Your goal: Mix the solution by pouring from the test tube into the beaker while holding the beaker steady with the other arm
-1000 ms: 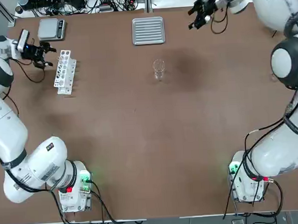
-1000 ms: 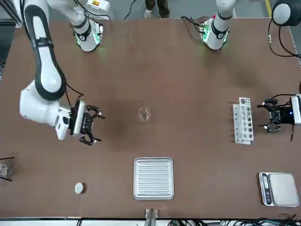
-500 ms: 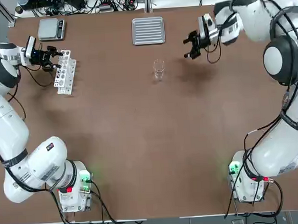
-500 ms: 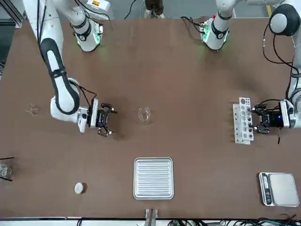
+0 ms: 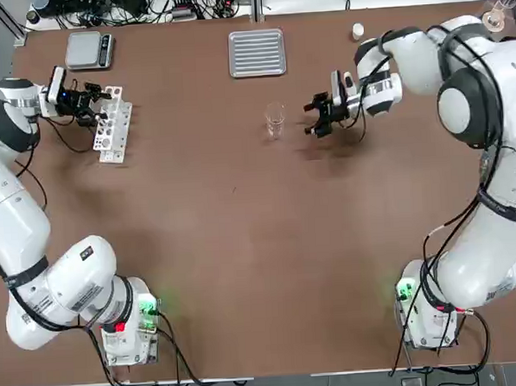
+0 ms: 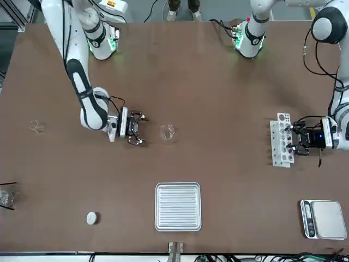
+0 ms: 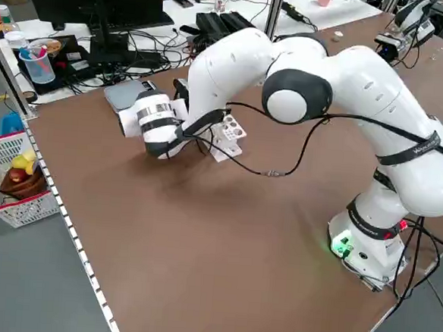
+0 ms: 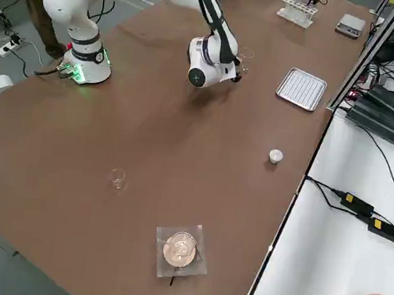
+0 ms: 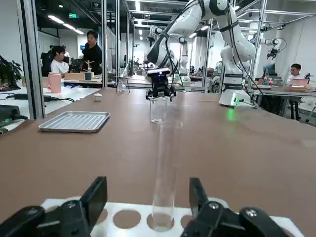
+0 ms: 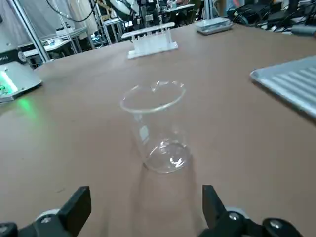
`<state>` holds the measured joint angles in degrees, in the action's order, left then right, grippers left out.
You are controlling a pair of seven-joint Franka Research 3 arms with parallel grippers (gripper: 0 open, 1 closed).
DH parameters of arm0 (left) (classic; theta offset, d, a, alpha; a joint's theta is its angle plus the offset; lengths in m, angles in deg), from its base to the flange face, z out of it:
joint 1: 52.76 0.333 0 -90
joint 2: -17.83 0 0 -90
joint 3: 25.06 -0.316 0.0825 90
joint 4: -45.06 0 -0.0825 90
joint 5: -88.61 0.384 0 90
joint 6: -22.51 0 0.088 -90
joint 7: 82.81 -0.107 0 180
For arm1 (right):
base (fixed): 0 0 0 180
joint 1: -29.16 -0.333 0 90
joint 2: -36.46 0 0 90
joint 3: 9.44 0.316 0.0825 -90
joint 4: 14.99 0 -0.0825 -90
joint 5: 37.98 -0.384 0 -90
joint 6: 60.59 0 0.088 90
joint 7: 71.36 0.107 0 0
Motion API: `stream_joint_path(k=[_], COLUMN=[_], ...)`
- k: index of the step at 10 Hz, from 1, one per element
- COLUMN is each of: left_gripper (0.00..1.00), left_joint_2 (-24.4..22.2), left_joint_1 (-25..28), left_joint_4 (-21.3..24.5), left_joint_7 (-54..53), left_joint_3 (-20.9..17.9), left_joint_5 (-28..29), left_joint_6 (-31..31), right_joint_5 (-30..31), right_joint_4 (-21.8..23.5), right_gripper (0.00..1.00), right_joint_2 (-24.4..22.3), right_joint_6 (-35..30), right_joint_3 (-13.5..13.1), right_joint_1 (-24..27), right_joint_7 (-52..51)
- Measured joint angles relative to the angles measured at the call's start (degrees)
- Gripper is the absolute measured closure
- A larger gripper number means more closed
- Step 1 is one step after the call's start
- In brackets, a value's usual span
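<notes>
Test tube [image 9: 164,173] stands upright in the white rack [image 5: 110,125] near the table's far left corner; my left gripper [image 9: 148,210] straddles it, fingers spread, not pinching yet. Beaker [image 5: 276,120], thin clear glass, sits mid-table toward the far edge; right gripper [image 5: 320,116] beside it, wide open, ready to brace.

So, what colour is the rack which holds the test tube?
The rack is white, with round holes; the top view shows it best.
</notes>
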<state>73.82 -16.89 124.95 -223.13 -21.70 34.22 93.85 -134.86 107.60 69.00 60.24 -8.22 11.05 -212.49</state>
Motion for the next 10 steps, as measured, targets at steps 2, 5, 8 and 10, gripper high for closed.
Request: stream_joint_path(k=[2,5,8,10], left_gripper=[0.28,0.42,0.46,0.5], left_joint_2=[0.28,0.27,0.19,0.0], left_joint_1=[0.0,0.11,0.33,0.36], left_joint_4=[1.29,1.43,1.26,1.24], left_joint_7=[-0.01,-0.1,-0.24,-0.28], left_joint_3=[0.51,0.88,0.97,1.2], left_joint_5=[0.0,0.0,0.0,0.0], left_joint_6=[-0.22,-0.29,-0.6,-0.87], right_joint_5=[-0.96,-3.29,-5.9,-7.6], right_joint_4=[-1.47,-3.6,-4.68,-6.19], right_gripper=[0.0,0.0,0.0,0.0], right_joint_2=[2.29,3.25,4.43,5.53], right_joint_6=[0.04,0.0,-0.02,-0.08], right_joint_3=[0.0,0.0,0.0,0.0], right_joint_1=[-1.36,-2.24,-2.49,-2.8], right_joint_7=[-3.11,-3.68,-4.35,-4.66])
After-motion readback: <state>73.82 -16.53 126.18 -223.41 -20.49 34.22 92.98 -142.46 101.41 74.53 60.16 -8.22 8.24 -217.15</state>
